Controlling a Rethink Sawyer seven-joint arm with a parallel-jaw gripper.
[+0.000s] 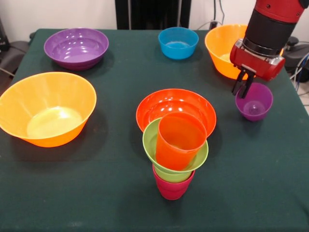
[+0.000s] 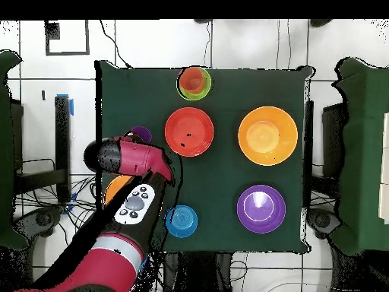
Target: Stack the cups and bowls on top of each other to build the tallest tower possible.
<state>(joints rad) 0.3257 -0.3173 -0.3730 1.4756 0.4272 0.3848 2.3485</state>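
Observation:
The tower stands near the table's front: a crimson cup at the bottom, a lime green cup, a small lime green bowl, and an orange-red cup on top, tilted. The red-orange bowl sits right behind it. At the right, the purple cup stands upright on the cloth. My gripper is at the cup's left rim with its fingers close together on the wall. In the overhead view the arm hides the gripper, and only a sliver of the purple cup shows.
A large orange bowl sits at the left and a second orange bowl behind the arm. The purple bowl and small blue bowl stand at the far edge. The table's right edge is close to the purple cup.

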